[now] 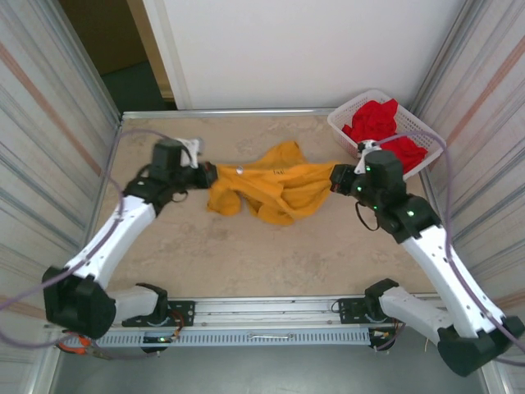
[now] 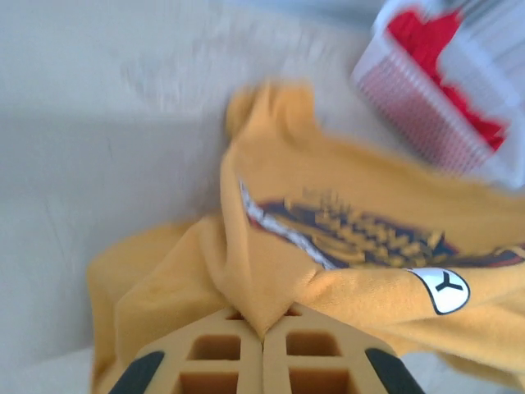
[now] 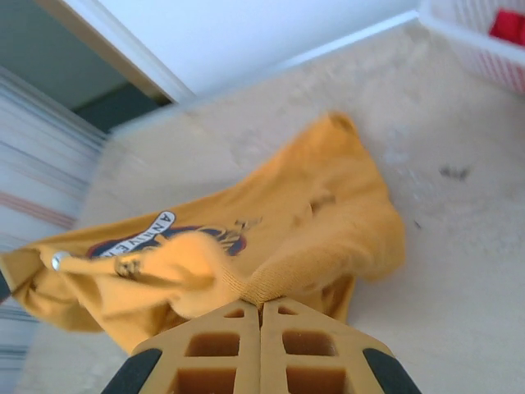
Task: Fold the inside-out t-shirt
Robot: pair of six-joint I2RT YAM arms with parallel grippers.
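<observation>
Both ends of the mustard t-shirt (image 1: 271,187) are pinched: left gripper (image 2: 262,332) clamped tight on one side, right gripper (image 3: 261,305) on the other. Shirt's bunched up between them.

Work surface: beige, mottled tabletop (image 1: 246,254) with a thin metal edge and an aluminium rail (image 1: 262,316) along the near side. A ribbed, pale left side panel (image 1: 41,123) and a matching right side panel (image 1: 492,90) flank it; a plain white wall panel (image 1: 312,49) closes the back. A dark opening (image 1: 115,49) sits at the far left corner; the light is even and soft.
</observation>
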